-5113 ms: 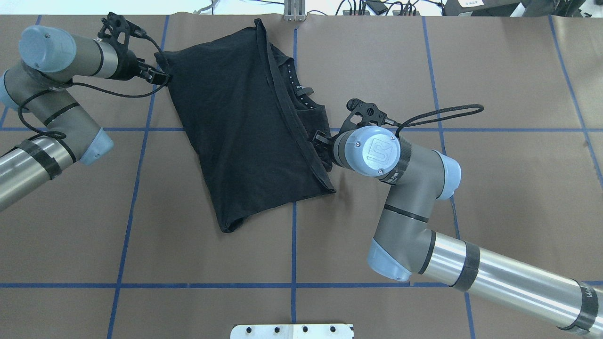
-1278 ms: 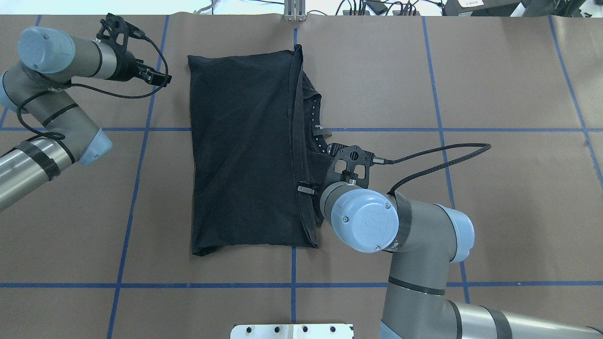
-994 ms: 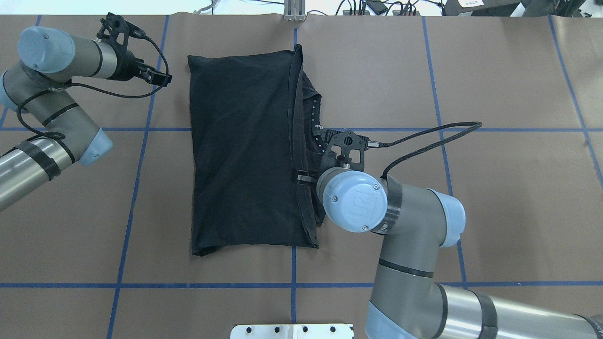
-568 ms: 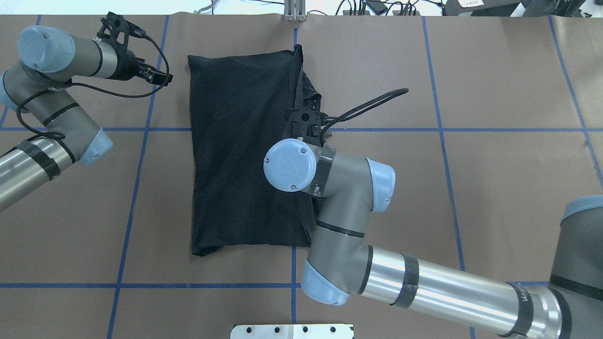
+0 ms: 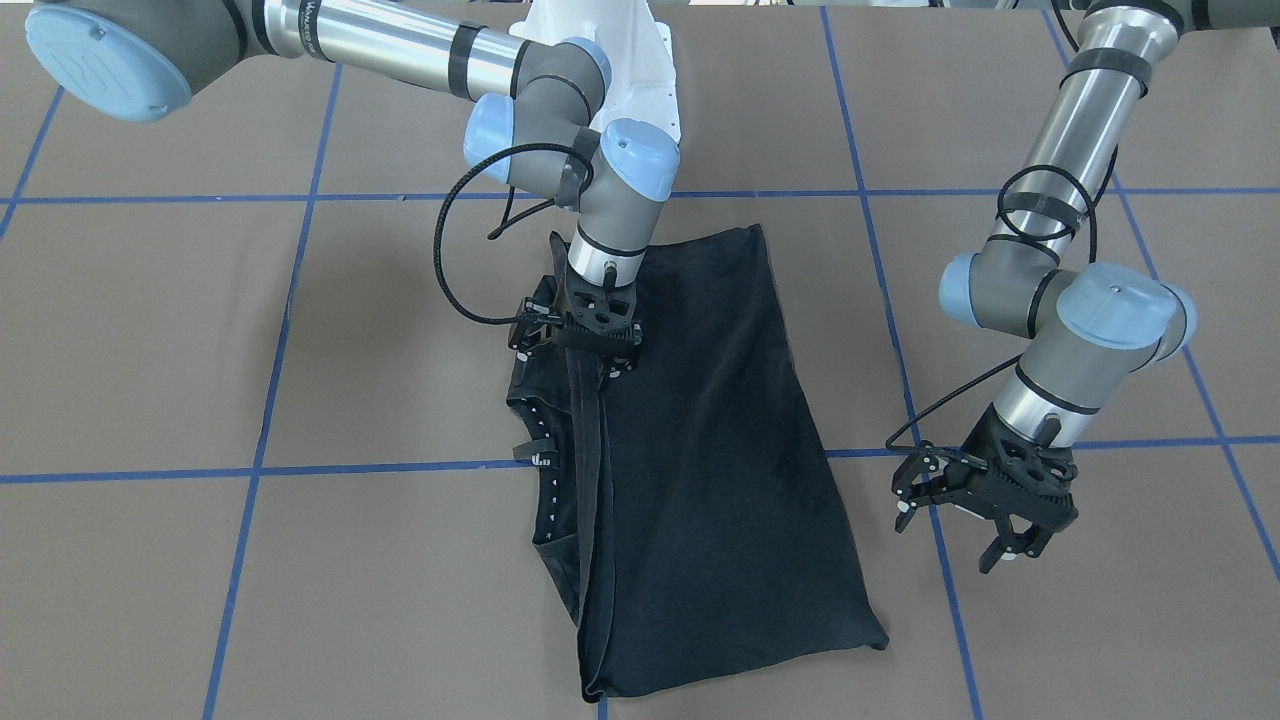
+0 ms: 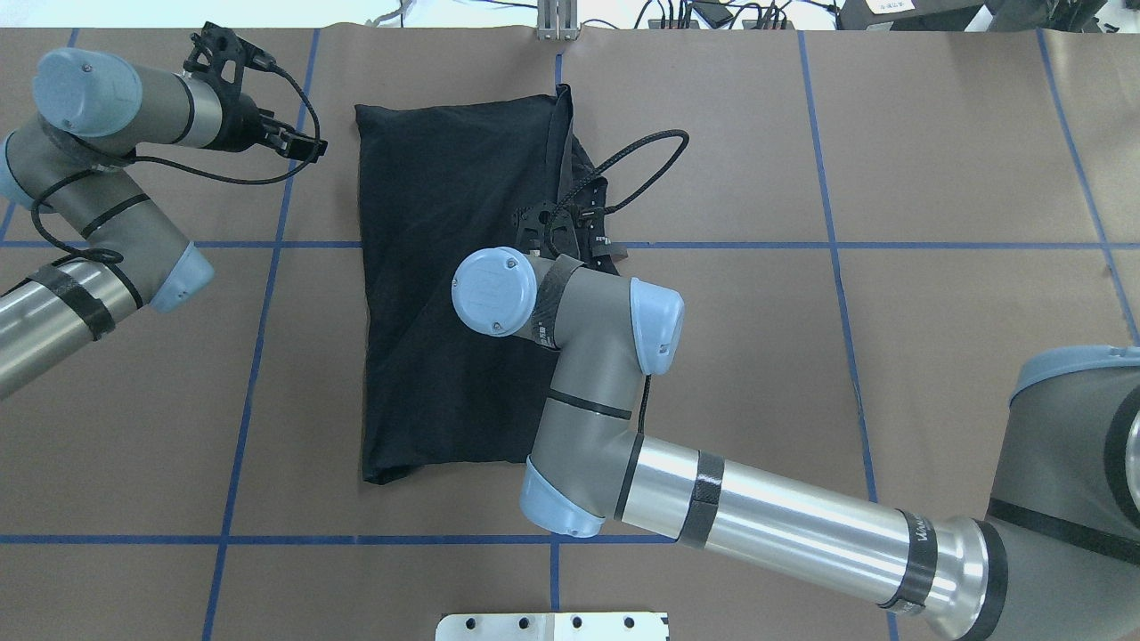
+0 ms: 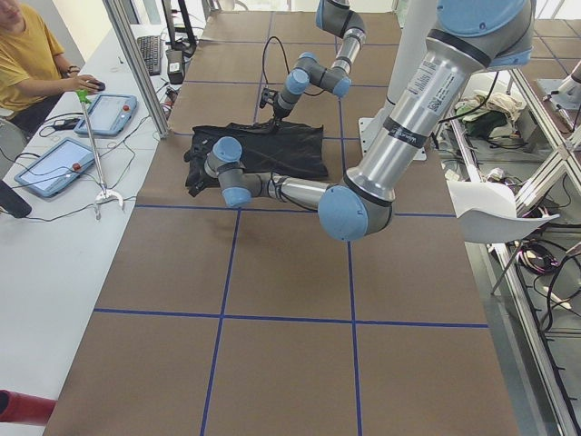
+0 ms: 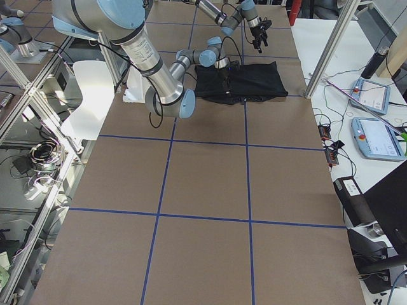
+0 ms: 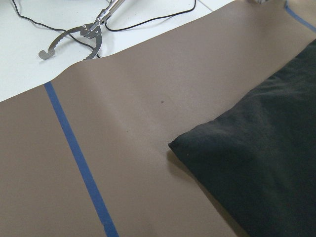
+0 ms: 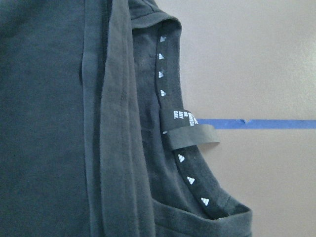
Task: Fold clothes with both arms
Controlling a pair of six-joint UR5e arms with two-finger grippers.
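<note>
- T-shirt (image 6: 445,267) lies flat on the table (image 6: 891,133), a bit left of centre in the overhead view. It's plain black side up, folded into a tall rectangle, with the collar (image 10: 185,163) peeking out along its right edge.
- Five seconds back it sat skewed with both grippers on it. Now it's squared up to the blue tape lines (image 6: 712,245), so we reckon the straightening step is done.
- Left gripper (image 6: 307,149) has let go of the corner and hangs in the upper left of the overhead view, just off the shirt. Its fingers are spread and hold nothing.
- Right gripper (image 5: 612,360) has swung in the last second from the shirt's right edge to above the hem strip (image 10: 116,123) beside the collar. Its fingers are open.
- Our guess is that the next fold gets set up from there.
</note>
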